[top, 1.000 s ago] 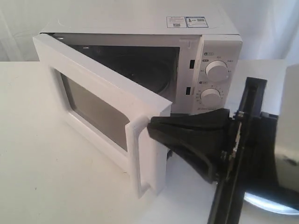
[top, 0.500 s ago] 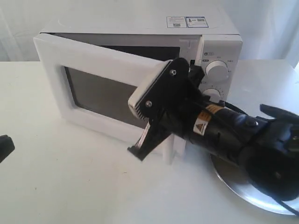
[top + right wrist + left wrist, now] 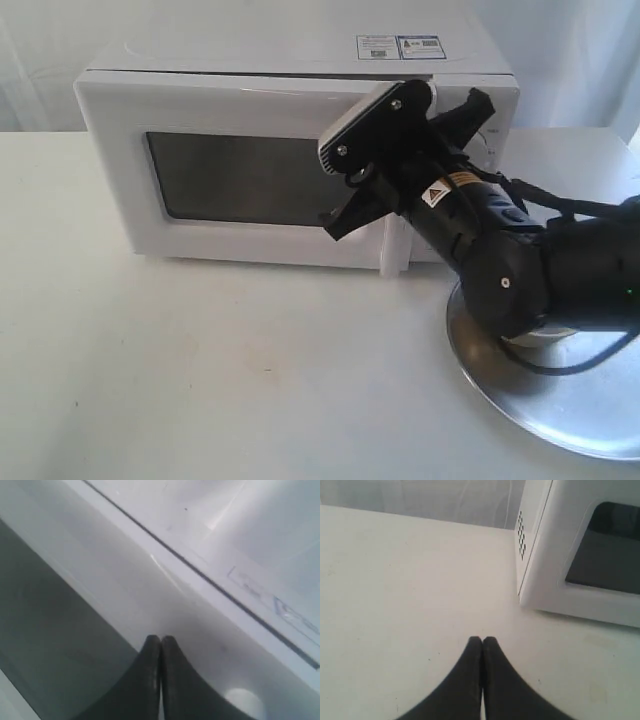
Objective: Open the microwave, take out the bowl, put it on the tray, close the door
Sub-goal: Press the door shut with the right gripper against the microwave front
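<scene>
Both jaws pressed together, empty; right pair's tips at the door (image 3: pixel 240 180)

We face the microwave (image 3: pixel 250 55) from above in front; the left wrist view shares its corner over the tabletop (image 3: pixel 395 580), the right hugs the door (image 3: pixel 105 575).

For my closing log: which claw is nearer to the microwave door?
Right. The right claw is shut, tips at the front of the door, near its upper edge. The left claw is over the table, apart from the door.
</scene>
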`<state>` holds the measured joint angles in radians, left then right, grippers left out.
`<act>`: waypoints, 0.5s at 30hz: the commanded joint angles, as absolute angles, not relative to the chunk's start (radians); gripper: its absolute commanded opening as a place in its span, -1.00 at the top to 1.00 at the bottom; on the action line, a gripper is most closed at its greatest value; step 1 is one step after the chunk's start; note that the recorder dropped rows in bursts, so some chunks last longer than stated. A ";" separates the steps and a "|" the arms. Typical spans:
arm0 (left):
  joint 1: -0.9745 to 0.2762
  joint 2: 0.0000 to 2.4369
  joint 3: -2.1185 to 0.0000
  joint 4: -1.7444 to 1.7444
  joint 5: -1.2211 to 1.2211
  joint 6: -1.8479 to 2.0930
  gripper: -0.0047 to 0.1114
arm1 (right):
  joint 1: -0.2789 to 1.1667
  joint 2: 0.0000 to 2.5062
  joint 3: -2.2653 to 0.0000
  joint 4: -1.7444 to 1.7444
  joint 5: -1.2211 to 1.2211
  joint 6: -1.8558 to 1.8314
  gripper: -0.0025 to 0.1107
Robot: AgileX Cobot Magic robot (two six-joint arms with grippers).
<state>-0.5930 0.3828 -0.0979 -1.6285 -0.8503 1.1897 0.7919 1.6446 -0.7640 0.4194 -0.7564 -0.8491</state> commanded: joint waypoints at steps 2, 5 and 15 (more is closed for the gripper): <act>-0.600 0.383 -0.045 -1.638 -0.841 1.143 0.92 | 0.722 1.743 -0.816 0.453 -0.796 -0.862 0.96; -0.600 0.383 -0.018 -1.620 -0.839 1.093 0.92 | 0.708 1.770 -0.840 0.452 -0.832 -0.864 0.96; -0.600 0.383 0.000 -1.396 -0.874 0.898 0.92 | 0.728 1.768 -0.859 0.295 -0.760 -0.855 0.96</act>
